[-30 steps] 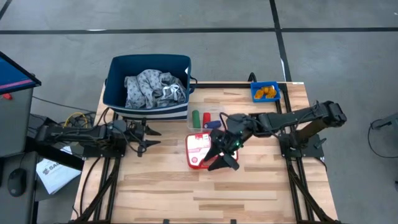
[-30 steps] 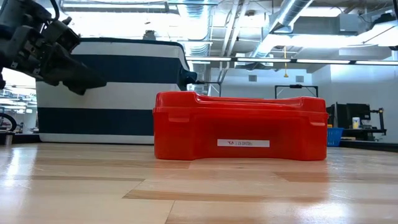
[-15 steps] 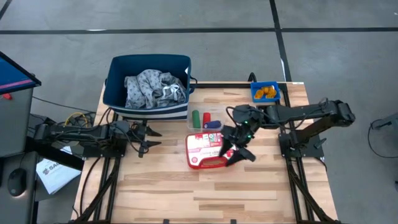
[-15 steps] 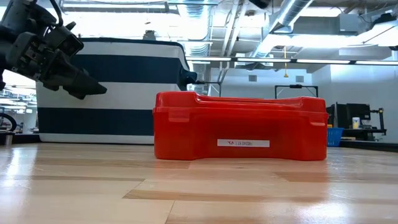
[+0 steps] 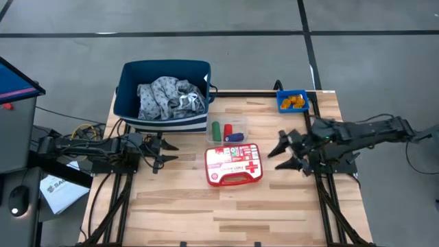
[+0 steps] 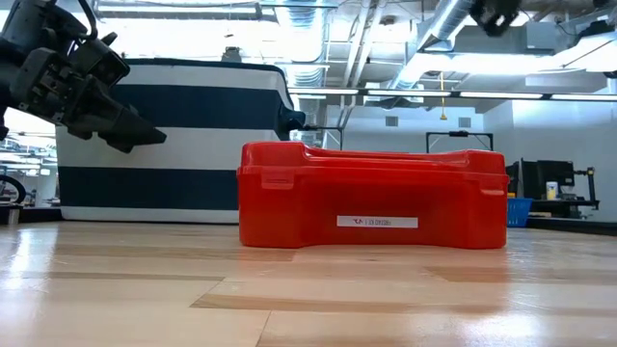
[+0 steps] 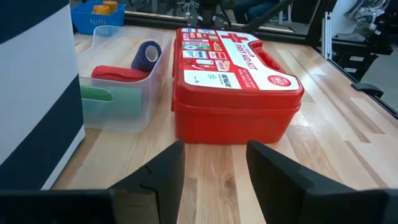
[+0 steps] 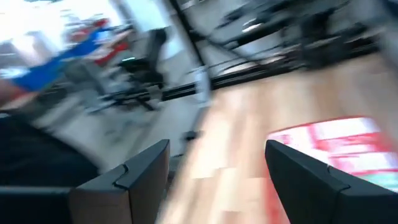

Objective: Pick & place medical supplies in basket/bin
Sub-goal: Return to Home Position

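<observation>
The navy basket (image 5: pixel 130 103) stands at the table's far left with the grey-white cloth (image 5: pixel 168 96) lying in it. The small blue bin (image 5: pixel 282 104) at the far right holds orange pill bottles (image 5: pixel 295 101). Green (image 5: pixel 216 130), red (image 5: pixel 227 128) and dark blue (image 5: pixel 236 137) cylinders lie in a clear tray (image 7: pixel 152 81). My left gripper (image 5: pixel 163 152) hovers open at the left, pointing at the red first-aid case (image 5: pixel 234 165). My right gripper (image 5: pixel 285 154) is open in the air to the right of the case, with nothing between its fingers.
The first-aid case (image 7: pixel 230 81) lies flat mid-table, lid up, between the two grippers. The clear tray sits just beyond it, next to the basket (image 6: pixel 183 135). Bare wood runs along the near half of the table (image 5: pixel 226 213).
My right gripper has drawn back from above the first-aid case toward the table's right edge, staying open. The case lies where it was. My left gripper has kept still.
</observation>
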Action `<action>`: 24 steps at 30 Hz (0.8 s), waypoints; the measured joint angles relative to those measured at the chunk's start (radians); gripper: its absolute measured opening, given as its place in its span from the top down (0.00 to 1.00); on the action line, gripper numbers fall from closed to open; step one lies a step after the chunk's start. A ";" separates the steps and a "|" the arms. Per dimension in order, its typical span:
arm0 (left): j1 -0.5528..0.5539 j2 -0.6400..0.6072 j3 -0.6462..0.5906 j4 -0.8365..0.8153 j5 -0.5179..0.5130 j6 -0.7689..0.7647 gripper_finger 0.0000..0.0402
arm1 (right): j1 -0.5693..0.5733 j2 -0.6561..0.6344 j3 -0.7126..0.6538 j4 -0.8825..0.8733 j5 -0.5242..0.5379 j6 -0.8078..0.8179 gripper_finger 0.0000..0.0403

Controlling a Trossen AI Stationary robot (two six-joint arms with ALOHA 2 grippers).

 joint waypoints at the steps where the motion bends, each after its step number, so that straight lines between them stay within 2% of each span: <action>1: 0.000 0.000 0.000 0.002 0.000 0.000 0.59 | 0.005 -0.037 -0.014 -0.024 0.055 -0.023 0.36; 5: 0.000 0.000 0.000 0.002 0.000 0.000 0.59 | 0.014 -0.168 -0.082 -0.083 0.284 -0.110 0.36; 9: 0.000 0.000 0.000 0.003 0.000 0.000 0.59 | 0.028 -0.282 -0.174 -0.082 0.442 -0.143 0.36; 12: 0.000 0.000 0.000 0.004 0.000 0.000 0.59 | 0.030 -0.369 -0.254 -0.077 0.478 -0.143 0.36; 18: 0.000 0.000 0.000 0.004 0.000 0.000 0.59 | 0.030 -0.544 -0.408 -0.040 0.483 -0.150 0.36; 24: 0.000 0.000 0.000 0.004 0.000 0.000 0.59 | 0.030 -0.707 -0.544 -0.002 0.504 -0.255 0.36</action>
